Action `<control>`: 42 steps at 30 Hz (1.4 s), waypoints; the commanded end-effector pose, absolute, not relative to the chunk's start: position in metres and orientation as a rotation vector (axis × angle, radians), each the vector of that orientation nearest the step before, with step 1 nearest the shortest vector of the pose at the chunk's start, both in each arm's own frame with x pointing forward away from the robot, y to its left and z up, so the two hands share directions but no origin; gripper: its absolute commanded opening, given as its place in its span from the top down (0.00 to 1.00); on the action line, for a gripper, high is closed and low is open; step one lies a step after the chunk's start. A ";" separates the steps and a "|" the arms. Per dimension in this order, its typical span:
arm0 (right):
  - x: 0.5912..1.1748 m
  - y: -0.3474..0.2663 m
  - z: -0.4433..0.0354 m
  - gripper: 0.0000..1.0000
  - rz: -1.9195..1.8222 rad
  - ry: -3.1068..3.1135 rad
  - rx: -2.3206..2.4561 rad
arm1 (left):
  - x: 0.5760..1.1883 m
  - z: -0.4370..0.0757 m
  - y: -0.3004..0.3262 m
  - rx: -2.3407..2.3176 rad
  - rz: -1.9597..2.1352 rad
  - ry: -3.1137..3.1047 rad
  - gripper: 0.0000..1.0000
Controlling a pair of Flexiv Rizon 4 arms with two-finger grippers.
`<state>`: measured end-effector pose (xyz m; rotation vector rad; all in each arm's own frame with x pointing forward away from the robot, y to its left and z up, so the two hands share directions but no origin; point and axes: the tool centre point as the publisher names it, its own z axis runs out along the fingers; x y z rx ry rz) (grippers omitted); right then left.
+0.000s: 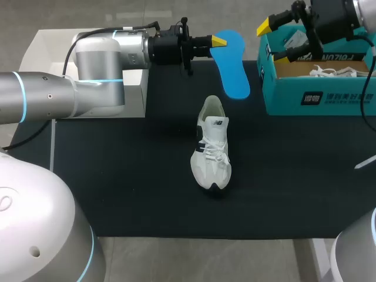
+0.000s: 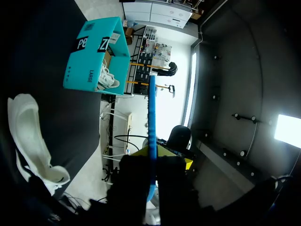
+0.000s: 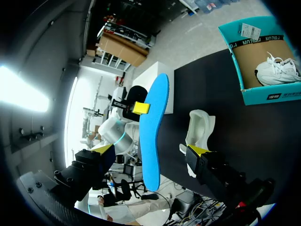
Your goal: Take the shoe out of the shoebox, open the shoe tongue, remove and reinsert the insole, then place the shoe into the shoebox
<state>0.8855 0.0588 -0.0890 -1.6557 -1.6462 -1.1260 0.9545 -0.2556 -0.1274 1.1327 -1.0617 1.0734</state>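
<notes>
Our left fingers (image 1: 218, 41): clamped on blue insole (image 1: 233, 67), 12 o'clock of shoe (image 1: 212, 144).
Our right fingers (image 1: 269, 27): apart above shoebox (image 1: 282, 97).

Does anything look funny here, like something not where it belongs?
Yes. The blue insole is out of the white shoe. The left gripper holds it up in the air near one end. The shoe lies on the black mat, outside the teal shoebox. Nothing looks spilled or broken.
</notes>
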 end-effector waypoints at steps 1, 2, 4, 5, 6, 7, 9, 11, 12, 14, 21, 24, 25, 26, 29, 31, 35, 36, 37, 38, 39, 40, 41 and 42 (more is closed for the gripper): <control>0.871 0.049 -0.110 0.00 -1.279 -1.521 -1.557 | 0.954 -0.128 -0.256 1.133 1.073 -1.062 1.00; 0.871 0.049 -0.112 0.00 -1.288 -1.515 -1.551 | 0.954 -0.128 -0.256 1.133 1.073 -1.062 1.00; 0.873 0.048 -0.117 0.00 -1.308 -1.493 -1.530 | 0.954 -0.128 -0.256 1.133 1.073 -1.062 1.00; 0.873 0.048 -0.119 0.00 -1.303 -1.490 -1.533 | 0.954 -0.128 -0.256 1.133 1.073 -1.062 1.00; 0.874 0.048 -0.121 0.00 -1.305 -1.493 -1.533 | 0.954 -0.128 -0.256 1.133 1.073 -1.062 1.00; 0.875 0.049 -0.123 0.00 -1.325 -1.470 -1.519 | 0.954 -0.128 -0.256 1.133 1.073 -1.062 1.00; 0.879 0.048 -0.126 0.00 -1.377 -1.414 -1.490 | 0.954 -0.128 -0.256 1.133 1.073 -1.062 1.00; 0.883 0.047 -0.129 0.00 -1.379 -1.407 -1.492 | 0.954 -0.128 -0.256 1.133 1.073 -1.062 1.00; 0.885 0.047 -0.129 0.00 -1.374 -1.409 -1.501 | 0.954 -0.128 -0.256 1.133 1.073 -1.062 1.00; 0.890 0.046 -0.128 0.00 -1.374 -1.413 -1.497 | 0.954 -0.128 -0.256 1.133 1.073 -1.062 1.00; 0.899 0.047 -0.135 0.00 -1.335 -1.420 -1.478 | 0.954 -0.128 -0.256 1.133 1.073 -1.062 1.00; 0.899 0.047 -0.135 0.00 -1.351 -1.415 -1.480 | 0.954 -0.128 -0.256 1.133 1.073 -1.062 1.00; 0.899 0.047 -0.135 0.00 -1.351 -1.415 -1.480 | 0.954 -0.128 -0.256 1.133 1.073 -1.062 1.00; 0.899 0.047 -0.135 0.00 -1.351 -1.415 -1.480 | 0.954 -0.128 -0.256 1.133 1.073 -1.062 1.00; 0.899 0.047 -0.135 0.00 -1.351 -1.415 -1.480 | 0.954 -0.128 -0.256 1.133 1.073 -1.062 1.00; 0.899 0.047 -0.135 0.00 -1.351 -1.415 -1.480 | 0.954 -0.128 -0.256 1.133 1.073 -1.062 1.00; 0.899 0.047 -0.135 0.00 -1.351 -1.415 -1.480 | 0.954 -0.128 -0.256 1.133 1.073 -1.062 1.00; 0.899 0.047 -0.135 0.00 -1.351 -1.415 -1.480 | 0.957 -0.126 -0.254 1.134 1.119 -1.101 1.00; 0.899 0.047 -0.135 0.00 -1.351 -1.415 -1.480 | 0.959 -0.125 -0.253 1.136 1.150 -1.151 1.00; 0.899 0.047 -0.135 0.00 -1.351 -1.415 -1.480 | 0.960 -0.122 -0.252 1.119 1.182 -1.187 1.00; 0.899 0.047 -0.135 0.00 -1.351 -1.415 -1.480 | 0.960 -0.119 -0.250 1.096 1.213 -1.210 1.00; 0.899 0.047 -0.135 0.00 -1.351 -1.415 -1.480 | 0.961 -0.116 -0.248 1.086 1.238 -1.248 1.00; 0.899 0.047 -0.135 0.00 -1.351 -1.415 -1.480 | 0.961 -0.114 -0.247 1.074 1.263 -1.283 1.00; 0.899 0.047 -0.135 0.00 -1.351 -1.415 -1.480 | 0.962 -0.111 -0.245 1.065 1.295 -1.327 1.00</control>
